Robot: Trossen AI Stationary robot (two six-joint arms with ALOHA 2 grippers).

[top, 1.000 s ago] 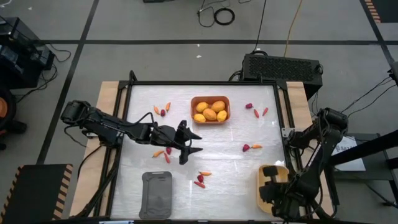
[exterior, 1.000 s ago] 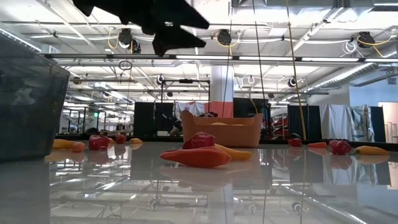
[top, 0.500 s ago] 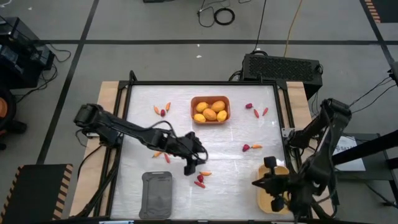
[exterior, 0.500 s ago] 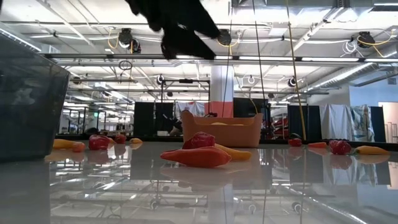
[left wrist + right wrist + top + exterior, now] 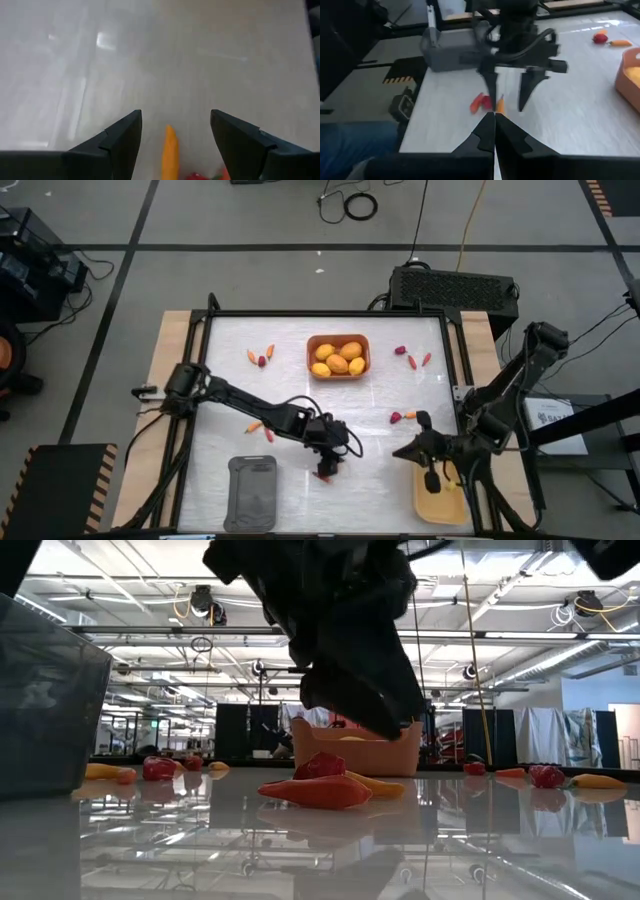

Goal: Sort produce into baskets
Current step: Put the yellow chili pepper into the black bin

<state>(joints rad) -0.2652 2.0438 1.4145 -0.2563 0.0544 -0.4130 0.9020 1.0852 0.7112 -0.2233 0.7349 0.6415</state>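
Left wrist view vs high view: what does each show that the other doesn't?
Only the left wrist view: the left gripper with open jaws straddling an orange carrot stick. Only the high view: the orange basket of lemons, the grey basket, the yellow basket, and the right gripper. Both: the white table and the left gripper.

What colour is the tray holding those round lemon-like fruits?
Orange-brown tray, holding yellow-orange rounded fruits; the high view shows it best.

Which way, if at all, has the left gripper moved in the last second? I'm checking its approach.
Yes. The left gripper has moved away from the orange basket, toward the table's near edge, and now hangs over the carrot right of the grey basket.
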